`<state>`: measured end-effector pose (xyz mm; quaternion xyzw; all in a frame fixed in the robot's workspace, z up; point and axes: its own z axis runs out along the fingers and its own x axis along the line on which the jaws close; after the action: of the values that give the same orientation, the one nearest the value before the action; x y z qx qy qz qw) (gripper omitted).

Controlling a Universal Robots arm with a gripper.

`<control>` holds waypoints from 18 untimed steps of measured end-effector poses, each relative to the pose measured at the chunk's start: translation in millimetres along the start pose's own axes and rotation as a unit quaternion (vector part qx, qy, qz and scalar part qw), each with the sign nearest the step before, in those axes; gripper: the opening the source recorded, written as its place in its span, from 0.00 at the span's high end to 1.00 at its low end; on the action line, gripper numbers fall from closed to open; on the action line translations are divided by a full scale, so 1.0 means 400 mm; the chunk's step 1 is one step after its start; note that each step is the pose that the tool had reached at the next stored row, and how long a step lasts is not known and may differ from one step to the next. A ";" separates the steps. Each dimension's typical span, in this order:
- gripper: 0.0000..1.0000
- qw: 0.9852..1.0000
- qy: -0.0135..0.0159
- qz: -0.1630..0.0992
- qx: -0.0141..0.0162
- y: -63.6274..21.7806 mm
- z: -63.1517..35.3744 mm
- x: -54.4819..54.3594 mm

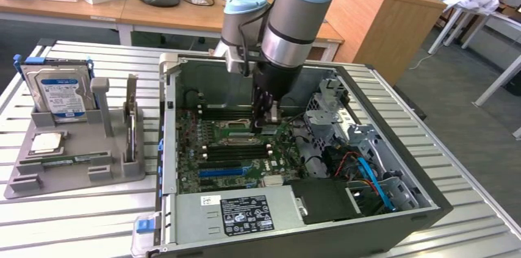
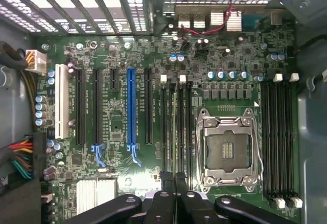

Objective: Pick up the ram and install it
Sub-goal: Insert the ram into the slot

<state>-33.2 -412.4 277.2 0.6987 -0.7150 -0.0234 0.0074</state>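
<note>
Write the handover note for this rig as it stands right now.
End effector: shut on the ram, down inside the open computer.
Ram: held edge-on over the slots beside the empty socket.
Second stick: lying on the tray.
Done: pickup.
Left: the install. Whether the ram has entered a slot cannot be told.

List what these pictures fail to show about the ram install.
- Whether the ram is seated: the wrist view sees it edge-on, a thin line over the slots; in the exterior view the gripper covers part of it.
- Label text on the hard drive: exterior view, too small.
</note>
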 end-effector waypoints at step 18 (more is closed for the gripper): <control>0.89 1.000 0.001 -0.007 0.000 0.020 0.027 0.010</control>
<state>-41.5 -415.8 266.6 0.7037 -0.7101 -0.0233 0.0078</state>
